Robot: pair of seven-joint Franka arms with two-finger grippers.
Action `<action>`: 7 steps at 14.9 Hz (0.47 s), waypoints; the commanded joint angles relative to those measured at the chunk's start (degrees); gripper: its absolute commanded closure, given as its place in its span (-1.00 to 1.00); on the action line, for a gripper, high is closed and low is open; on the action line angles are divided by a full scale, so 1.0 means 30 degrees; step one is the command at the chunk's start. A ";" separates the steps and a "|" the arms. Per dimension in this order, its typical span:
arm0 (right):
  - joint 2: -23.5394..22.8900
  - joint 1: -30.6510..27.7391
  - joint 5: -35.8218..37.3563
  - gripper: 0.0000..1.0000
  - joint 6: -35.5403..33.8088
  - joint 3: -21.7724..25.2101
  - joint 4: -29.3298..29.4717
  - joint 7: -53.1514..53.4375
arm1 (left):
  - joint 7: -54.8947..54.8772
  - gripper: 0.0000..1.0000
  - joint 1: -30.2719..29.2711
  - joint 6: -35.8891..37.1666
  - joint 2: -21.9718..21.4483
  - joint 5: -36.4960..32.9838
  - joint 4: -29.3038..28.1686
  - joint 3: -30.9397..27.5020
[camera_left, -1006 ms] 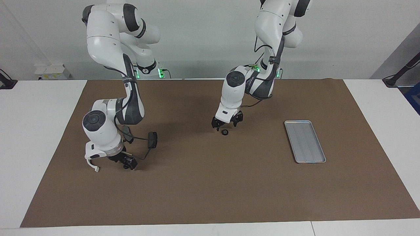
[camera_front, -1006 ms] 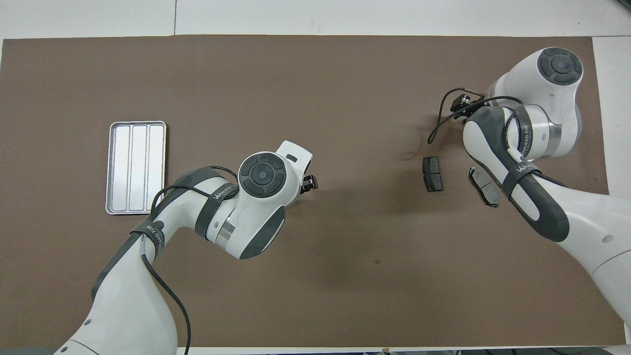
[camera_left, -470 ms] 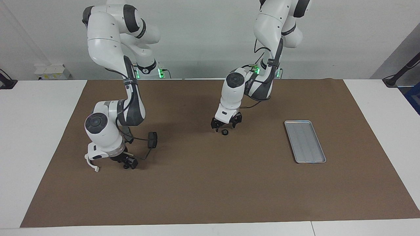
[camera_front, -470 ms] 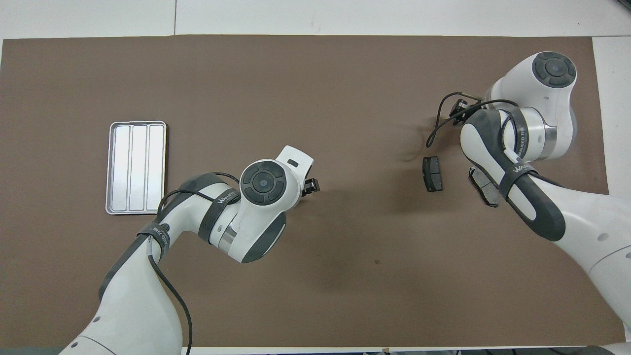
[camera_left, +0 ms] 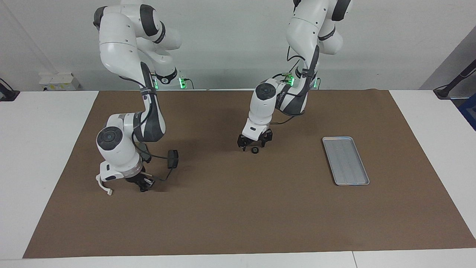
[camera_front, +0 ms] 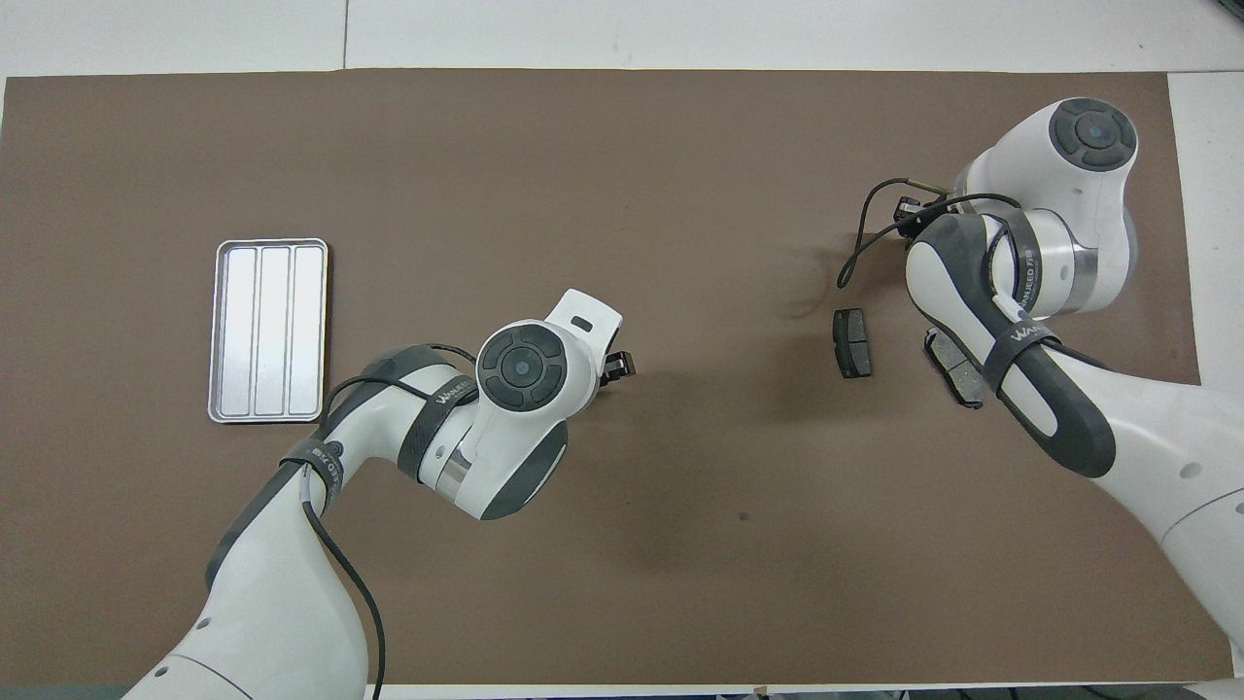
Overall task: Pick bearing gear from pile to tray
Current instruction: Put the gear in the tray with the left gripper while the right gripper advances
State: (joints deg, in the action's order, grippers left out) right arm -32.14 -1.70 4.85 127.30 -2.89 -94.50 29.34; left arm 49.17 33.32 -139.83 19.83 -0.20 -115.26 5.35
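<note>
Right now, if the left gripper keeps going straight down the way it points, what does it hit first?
Probably the small black ring on the brown mat. The left gripper, open, points down just above it, slightly toward the robots. Depth is unclear, so one fingertip may reach the mat beside it first.

Two glossy white arms point(camera_left: 126, 48) with dark grey joint bands, black cables, black tools, green base lights.

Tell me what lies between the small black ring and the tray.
Nothing: in the facing view only bare brown mat separates the black ring from the tray.
</note>
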 commanded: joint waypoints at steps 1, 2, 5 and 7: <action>-0.0038 -0.0226 0.0316 1.00 0.0135 -0.0119 -0.0229 -0.0492 | -0.0539 -0.91 0.0146 -0.0472 -0.0048 0.0069 -0.0251 -0.0318; -0.0009 -0.0138 0.0316 1.00 -0.0069 -0.0090 -0.0112 -0.0492 | -0.0716 -0.90 0.0087 -0.0442 -0.0048 0.0039 -0.0221 -0.0348; 0.0196 -0.0020 0.0519 1.00 -0.2839 -0.0090 0.1490 -0.0550 | -0.0776 -0.73 -0.0031 -0.0413 -0.0048 -0.0398 -0.0163 -0.0348; 0.0400 -0.0021 0.1105 1.00 -0.5188 -0.0177 0.2814 -0.1686 | -0.0747 0.02 -0.0060 -0.0413 -0.0048 -0.0488 -0.0075 -0.0348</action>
State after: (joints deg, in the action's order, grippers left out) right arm -31.86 -1.55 6.63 118.18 -2.96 -90.32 28.13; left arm 47.63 33.24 -140.05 19.83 -0.79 -115.24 4.59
